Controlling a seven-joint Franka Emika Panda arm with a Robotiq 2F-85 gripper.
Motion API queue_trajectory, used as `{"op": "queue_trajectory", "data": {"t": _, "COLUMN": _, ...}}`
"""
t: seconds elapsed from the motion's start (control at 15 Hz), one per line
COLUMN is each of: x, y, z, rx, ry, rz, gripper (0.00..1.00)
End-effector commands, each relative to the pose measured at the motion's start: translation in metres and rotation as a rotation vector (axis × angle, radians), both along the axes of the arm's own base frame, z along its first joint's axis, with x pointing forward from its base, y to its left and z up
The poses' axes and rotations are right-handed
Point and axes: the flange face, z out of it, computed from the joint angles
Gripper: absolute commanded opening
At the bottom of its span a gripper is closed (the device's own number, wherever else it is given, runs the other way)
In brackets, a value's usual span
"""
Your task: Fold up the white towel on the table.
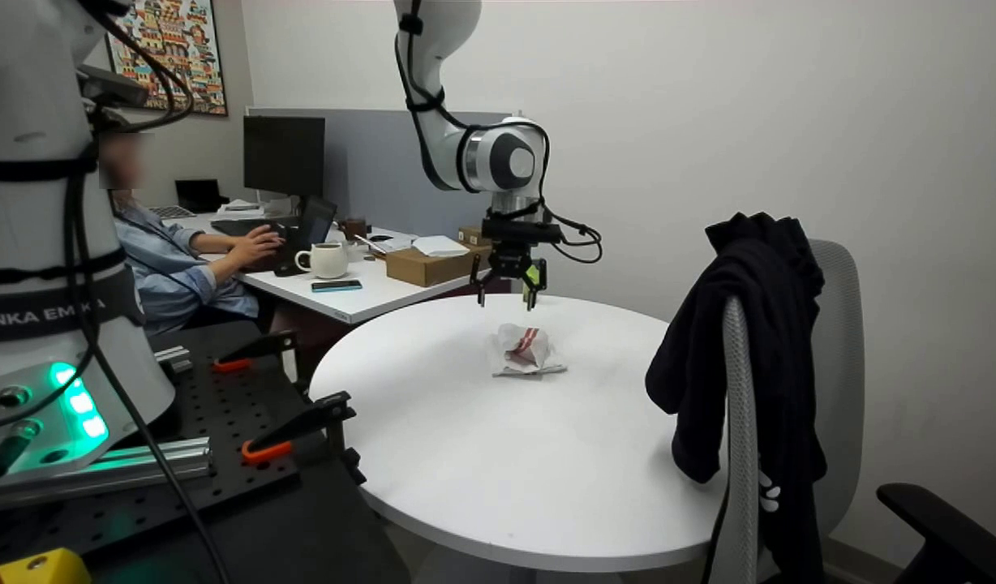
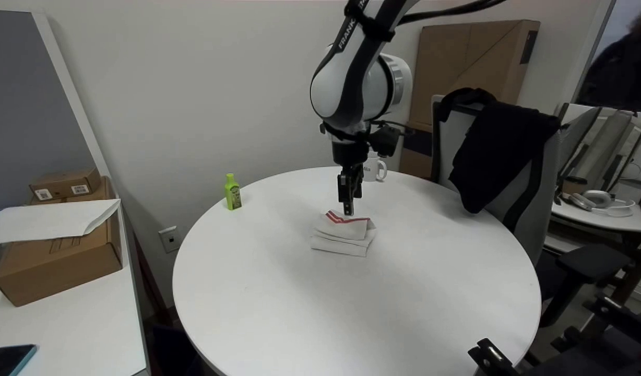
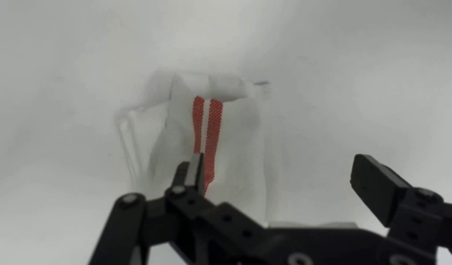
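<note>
The round white table [image 2: 430, 292] bears the white towel [image 2: 343, 235], stacked in rumpled layers partly under my gripper [image 1: 507, 305]. I judge a late fold laid, the job nearly done; the next move calls for rising clear or pressing the puffed top flat. The gripper points down, spread wide and holding nothing, one fingertip [image 3: 194, 171] perhaps just above the red stripes [image 3: 213, 140].

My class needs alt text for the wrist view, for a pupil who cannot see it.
A folded white towel with two red stripes lies on a white table. Across the lower part, the black gripper stands open and empty, one finger overlapping the towel in view.
</note>
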Motion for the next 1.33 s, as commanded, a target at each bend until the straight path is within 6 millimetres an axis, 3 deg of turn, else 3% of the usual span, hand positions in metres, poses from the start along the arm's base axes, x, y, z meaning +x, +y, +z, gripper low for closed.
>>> {"op": "queue_trajectory", "data": {"t": 0.0, "x": -0.029, "y": -0.01, "z": 0.043, "rx": 0.054, "ry": -0.026, "rz": -0.157, "gripper": 1.0}}
{"op": "queue_trajectory", "data": {"t": 0.33, "x": -0.068, "y": -0.028, "z": 0.097, "rx": 0.089, "ry": -0.107, "rz": -0.381, "gripper": 1.0}}
{"op": "queue_trajectory", "data": {"t": 0.6, "x": -0.11, "y": -0.051, "z": 0.14, "rx": 0.07, "ry": -0.209, "rz": -0.567, "gripper": 1.0}}
{"op": "queue_trajectory", "data": {"t": 0.93, "x": -0.168, "y": -0.07, "z": 0.169, "rx": 0.082, "ry": -0.256, "rz": -0.797, "gripper": 1.0}}
{"op": "queue_trajectory", "data": {"t": 1.0, "x": -0.139, "y": -0.071, "z": 0.157, "rx": 0.058, "ry": -0.223, "rz": -0.73, "gripper": 1.0}}
{"op": "queue_trajectory", "data": {"t": 1.27, "x": -0.145, "y": -0.071, "z": 0.16, "rx": 0.057, "ry": -0.225, "rz": -0.735, "gripper": 1.0}}
